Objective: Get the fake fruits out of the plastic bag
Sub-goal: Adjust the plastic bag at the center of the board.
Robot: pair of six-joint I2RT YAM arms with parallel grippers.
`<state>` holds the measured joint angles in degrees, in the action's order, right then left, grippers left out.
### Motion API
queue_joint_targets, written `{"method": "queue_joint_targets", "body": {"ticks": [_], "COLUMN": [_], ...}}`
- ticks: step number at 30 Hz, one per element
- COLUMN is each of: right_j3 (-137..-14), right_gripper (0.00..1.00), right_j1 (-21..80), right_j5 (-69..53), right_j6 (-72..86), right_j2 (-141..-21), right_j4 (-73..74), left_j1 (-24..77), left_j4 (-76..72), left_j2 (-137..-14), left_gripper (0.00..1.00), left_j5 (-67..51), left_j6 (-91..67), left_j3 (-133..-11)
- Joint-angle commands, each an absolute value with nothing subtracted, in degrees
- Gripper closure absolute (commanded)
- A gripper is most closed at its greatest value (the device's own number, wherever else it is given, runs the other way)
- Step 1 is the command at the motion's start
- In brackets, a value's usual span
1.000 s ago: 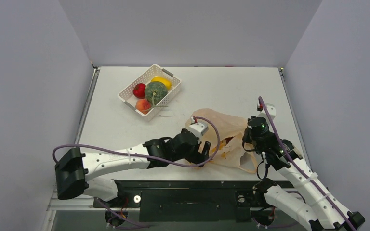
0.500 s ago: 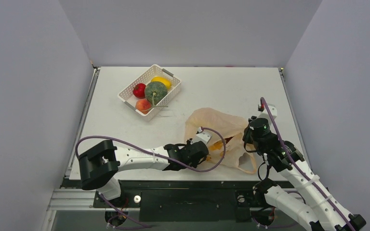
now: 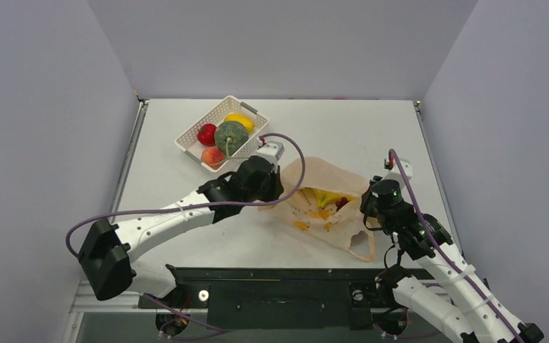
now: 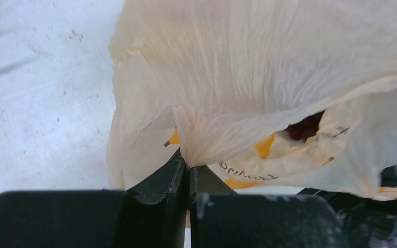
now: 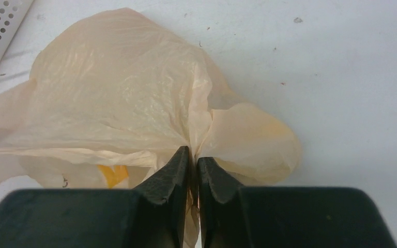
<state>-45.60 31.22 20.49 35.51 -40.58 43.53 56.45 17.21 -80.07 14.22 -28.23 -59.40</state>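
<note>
The plastic bag (image 3: 329, 179) lies right of the table's middle with its mouth pulled wide. Yellow bananas (image 3: 324, 197) and a dark purple grape bunch (image 3: 342, 203) show inside it. My left gripper (image 3: 274, 194) is shut on the bag's left rim, and the film bunches between its closed fingers (image 4: 187, 163). My right gripper (image 3: 369, 209) is shut on the bag's right rim (image 5: 193, 155). In the left wrist view the bag (image 4: 269, 77) gapes, with something dark in the slit (image 4: 305, 128). A red apple (image 3: 206, 134), green melon (image 3: 231, 137) and yellow oval fruit (image 3: 240, 121) lie in the basket.
The white latticed basket (image 3: 199, 121) stands at the back left, with an orange-pink peach (image 3: 213, 156) in it too. Its corner shows in the right wrist view (image 5: 0, 26). Grey walls close in the table on three sides.
My left arm swung from the bag's near side to its far left rim, shut on the film and pulled the mouth open; the bananas and grapes now show. The right gripper kept its hold.
</note>
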Motion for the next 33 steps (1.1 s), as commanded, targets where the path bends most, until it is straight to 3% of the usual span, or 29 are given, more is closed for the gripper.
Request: {"method": "queue_joint_targets", "body": {"ticks": [1, 5, 8, 16, 21, 25, 33], "right_j3": [-44.35, -45.34, -50.04, -63.98, -60.30, -52.77, -37.98], "right_gripper": [0.86, 0.67, 0.51, 0.39, 0.39, 0.53, 0.58], "right_j1": [31.70, 33.82, 40.64, 66.17, 67.36, 59.05, 48.76], "right_j5": [19.03, 19.24, 25.83, 43.18, 42.39, 34.82, 26.20], "right_j6": [36.79, 35.93, 36.07, 38.06, 36.42, 37.97, 42.29], "right_j2": [-39.96, -40.58, -42.30, -51.92, -57.31, -55.27, -50.49], "right_j4": [42.45, 42.92, 46.26, 49.93, 42.07, 32.11, 23.07], "left_j1": [49.18, 44.85, 43.34, 42.99, 42.91, 42.89, 42.42], "left_j4": [10.49, 7.40, 2.87, -3.63, -4.83, -3.65, 5.12], "left_j2": [-76.45, -76.67, -77.10, -79.79, -79.36, -78.33, -77.21], "left_gripper": [1.00, 1.00, 1.00, 1.00, 1.00, 1.00, 1.00], "left_j5": [-4.76, -11.94, -16.14, -20.32, -19.79, -18.33, -7.89], "left_j6": [-32.30, -36.08, -38.55, -42.77, -43.65, -42.74, -35.34], "left_j3": [-61.83, -62.08, -61.82, -61.28, -59.10, -58.00, -57.27]}}
